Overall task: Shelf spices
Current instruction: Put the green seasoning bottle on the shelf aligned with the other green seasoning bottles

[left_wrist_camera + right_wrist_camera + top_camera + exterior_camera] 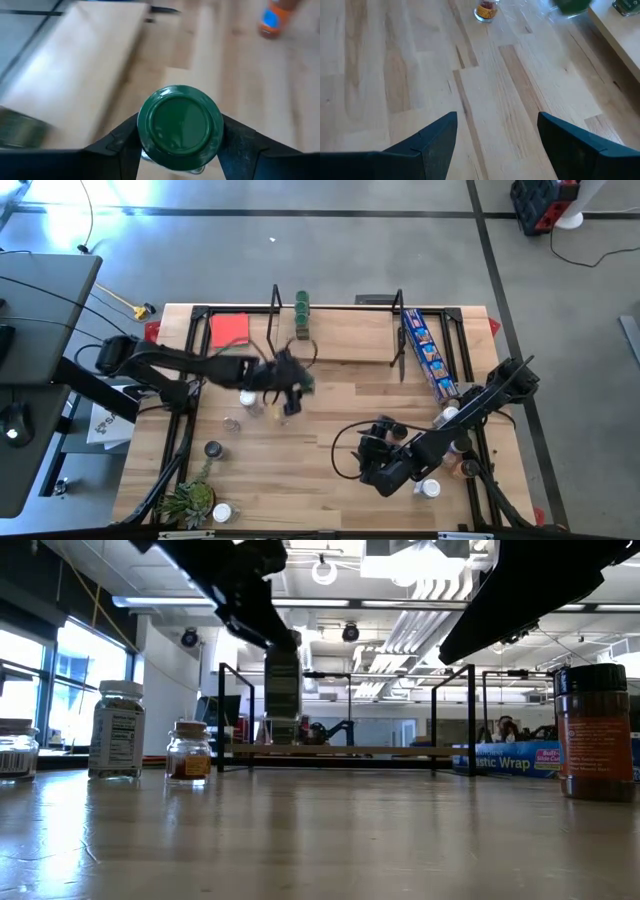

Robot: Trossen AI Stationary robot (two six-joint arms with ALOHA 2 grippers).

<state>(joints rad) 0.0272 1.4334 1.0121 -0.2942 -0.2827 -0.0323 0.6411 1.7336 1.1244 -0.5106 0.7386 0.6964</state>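
While gripped, a green-lidded jar [180, 125] sits between the left end effector [180, 150] fingers.

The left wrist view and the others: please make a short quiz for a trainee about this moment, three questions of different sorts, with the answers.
1. True or false: the left claw has a green-lidded jar between its fingers.
2. Multiple choice: where do jars already stand on the shelf? A) near its left upright frame B) at its middle C) near its right upright frame
3. Fill in: the right claw hovers over bare table with its fingers ____ and nothing between them.

Key: 1 true; 2 A, three green-lidded jars stand there; 3 open.
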